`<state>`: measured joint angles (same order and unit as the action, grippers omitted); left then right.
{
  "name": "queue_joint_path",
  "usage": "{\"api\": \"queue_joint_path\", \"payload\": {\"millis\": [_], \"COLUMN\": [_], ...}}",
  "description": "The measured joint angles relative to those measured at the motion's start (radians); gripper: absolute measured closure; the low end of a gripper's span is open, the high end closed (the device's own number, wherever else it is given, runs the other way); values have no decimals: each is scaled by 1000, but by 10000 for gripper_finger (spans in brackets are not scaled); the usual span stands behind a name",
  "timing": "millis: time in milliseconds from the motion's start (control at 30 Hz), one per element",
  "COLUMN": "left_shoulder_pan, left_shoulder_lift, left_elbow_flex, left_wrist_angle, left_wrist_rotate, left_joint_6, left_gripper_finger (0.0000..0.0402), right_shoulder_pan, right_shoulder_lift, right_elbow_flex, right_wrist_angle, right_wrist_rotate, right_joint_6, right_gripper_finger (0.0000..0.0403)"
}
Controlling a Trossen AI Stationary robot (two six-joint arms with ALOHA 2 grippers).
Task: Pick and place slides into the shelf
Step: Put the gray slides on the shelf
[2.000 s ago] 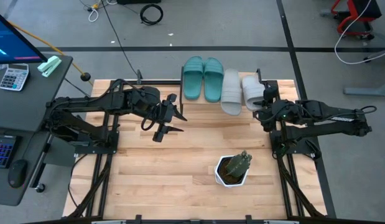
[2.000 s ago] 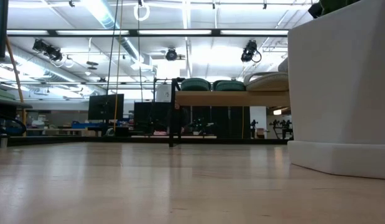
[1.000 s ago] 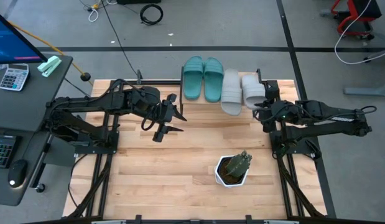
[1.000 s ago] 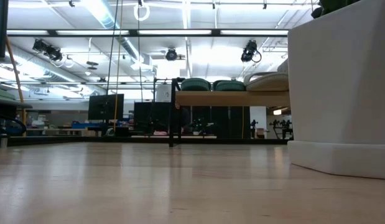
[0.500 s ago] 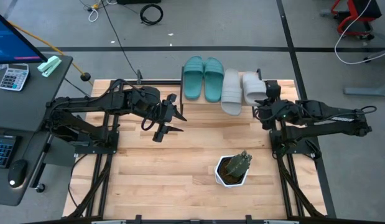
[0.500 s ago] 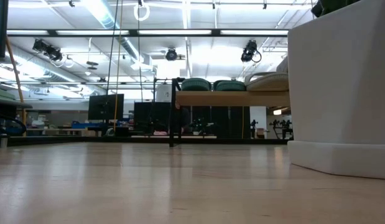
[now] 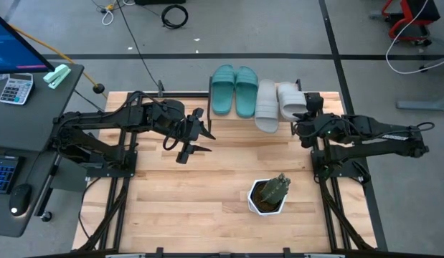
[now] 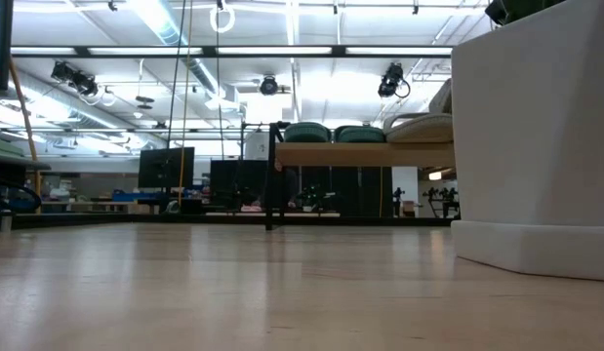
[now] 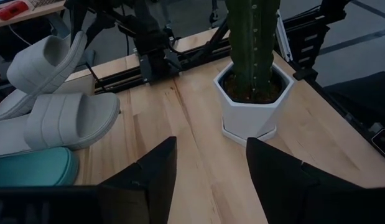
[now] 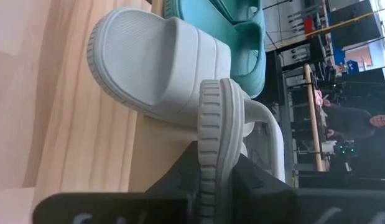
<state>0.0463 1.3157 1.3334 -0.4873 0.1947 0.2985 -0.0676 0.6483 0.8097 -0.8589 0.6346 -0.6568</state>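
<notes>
Two teal slides (image 7: 234, 89) and one grey slide (image 7: 266, 106) lie soles down, side by side, on the shelf (image 8: 360, 154) at the table's far edge. The second grey slide (image 7: 290, 100) is at the shelf's right end, tilted with its near end raised, with my right gripper (image 7: 302, 116) shut on it. My left gripper (image 7: 199, 136) hovers open over the table's left middle, away from the slides. In the left wrist view my left gripper (image 9: 211, 168) looks toward both grey slides (image 9: 55, 93). My right gripper pinches the grey slide's ribbed sole rim (image 10: 220, 124) between its two fingers (image 10: 180, 171). It comes at the slide from the table's right side, slanting down. The slide is tilted near end up, sole down, beside the other grey slide (image 10: 155, 68). Whether it touches the shelf I cannot tell.
A white hexagonal pot with a green cactus (image 7: 268, 193) stands on the near right of the tabletop, and fills the right of the low view as the pot (image 8: 536, 146). Bare wood lies between the arms. A desk with a calculator (image 7: 15, 89) stands off the left edge.
My right gripper has moved a little toward the table's far edge, carrying the tilted grey slide farther onto the shelf's right end. The other three slides and my left arm have kept still.
</notes>
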Motion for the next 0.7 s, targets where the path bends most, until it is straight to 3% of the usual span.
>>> {"api": "queue_joint_path", "payload": {"millis": [267, 700], "left_shoulder_pan": [0, 0], "left_shoulder_lift": [0, 0], "left_elbow_flex": [0, 0], "left_wrist_angle": [-1, -8], "left_wrist_rotate": [0, 0], "left_joint_6": [0, 0], "left_gripper_finger": [200, 202], "right_shoulder_pan": [-86, -174], "right_shoulder_lift": [0, 7], "right_elbow_flex": [0, 0], "right_wrist_angle": [8, 38], "right_wrist_rotate": [-18, -154], "right_joint_6": [-49, -55], "right_gripper_finger": [358, 358]}}
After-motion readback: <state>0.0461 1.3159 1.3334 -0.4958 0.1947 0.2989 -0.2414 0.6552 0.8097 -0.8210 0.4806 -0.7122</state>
